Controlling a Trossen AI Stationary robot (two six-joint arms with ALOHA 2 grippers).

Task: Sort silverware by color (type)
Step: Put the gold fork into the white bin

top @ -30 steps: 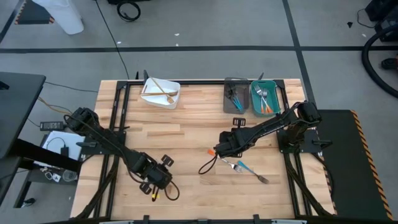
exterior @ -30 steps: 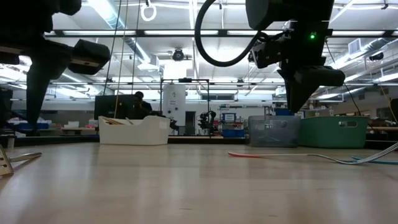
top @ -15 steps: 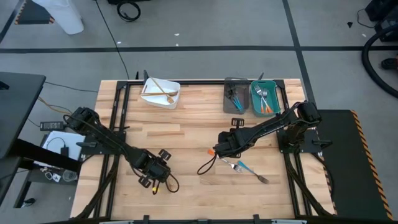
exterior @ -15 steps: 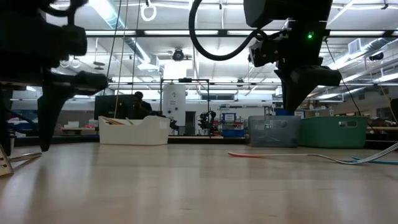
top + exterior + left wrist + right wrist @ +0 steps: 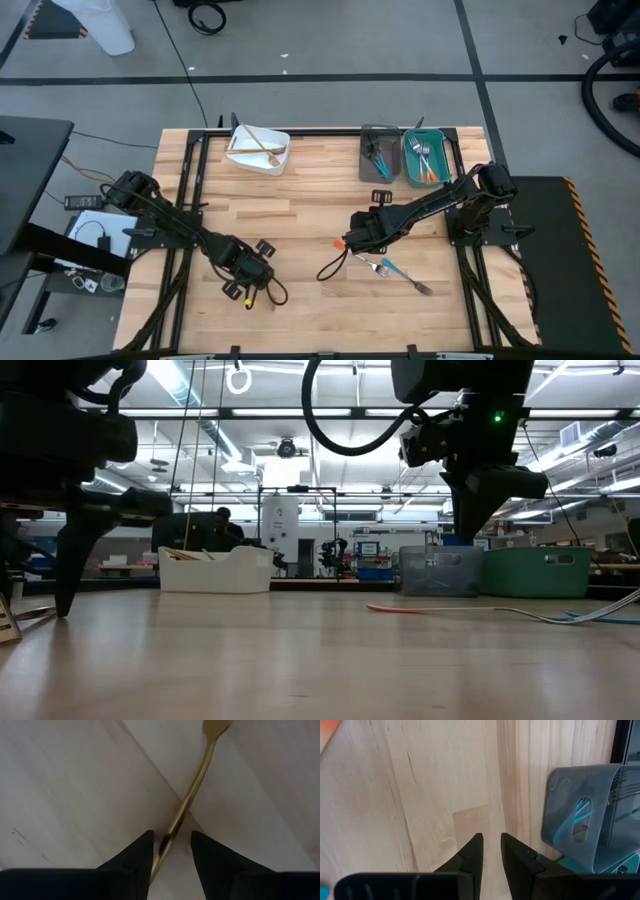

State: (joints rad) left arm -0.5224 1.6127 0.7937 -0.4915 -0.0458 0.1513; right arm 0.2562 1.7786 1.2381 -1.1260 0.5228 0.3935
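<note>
**Left gripper straddles a gold utensil at the table's front left**

At the front left of the wooden table (image 5: 300,215), the left gripper (image 5: 247,283) is down over a gold utensil (image 5: 187,802). The left wrist view shows its two dark fingers (image 5: 135,857) spread, one on each side of the slim gold handle, which lies flat on the wood and runs away from the gripper (whether the fingers touch the handle cannot be told).

Further back on the left side stands a white bin (image 5: 259,149) with gold pieces lying in it.

Near the table's middle, the right gripper (image 5: 352,242) hangs above bare wood; its fingers (image 5: 472,852) stand a narrow gap apart with nothing between them. Just in front of it and to its right lie an orange-handled utensil (image 5: 362,259) and a blue-handled fork (image 5: 400,274), close together on the table.

At the back right, a grey bin (image 5: 378,155) holds blue-handled pieces, and touching its right side a teal bin (image 5: 424,156) holds forks with orange handles.
</note>
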